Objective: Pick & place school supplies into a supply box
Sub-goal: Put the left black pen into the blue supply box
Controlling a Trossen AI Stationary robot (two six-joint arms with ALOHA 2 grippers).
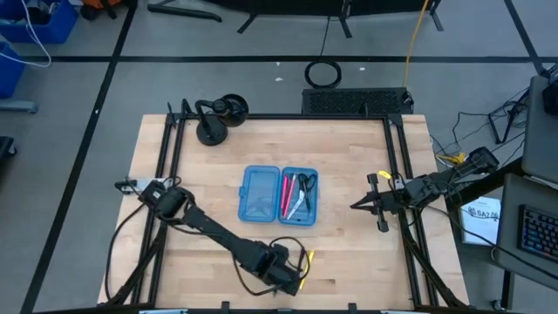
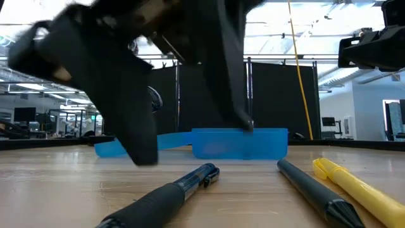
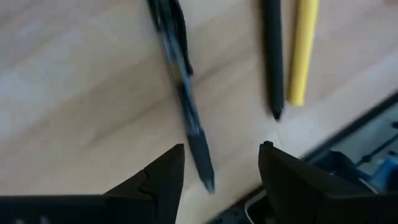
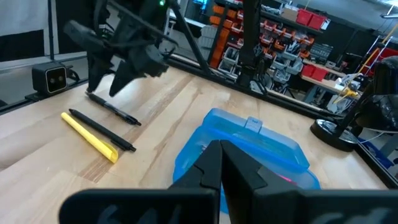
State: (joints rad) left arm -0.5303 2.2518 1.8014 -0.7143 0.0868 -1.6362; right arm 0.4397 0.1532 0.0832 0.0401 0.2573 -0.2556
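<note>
The supply box (image 1: 279, 194) lies open in the middle of the table, a translucent blue case with two pink pens and the black-handled scissors (image 1: 303, 187) in its right half. Near the table's near edge lie a black pen with a clear barrel (image 3: 183, 93), a plain black pen (image 3: 273, 56) and a yellow pen (image 3: 303, 50). My left gripper (image 3: 221, 146) hangs open just over the clear-barrelled pen, a finger on either side of its end, touching nothing. My right gripper (image 1: 353, 207) waits shut, right of the box.
A round black lamp base (image 1: 212, 133) stands at the table's far left corner. A black metal frame (image 1: 166, 174) runs along the table's left, right and far sides. Bare wood lies between the box and the three pens.
</note>
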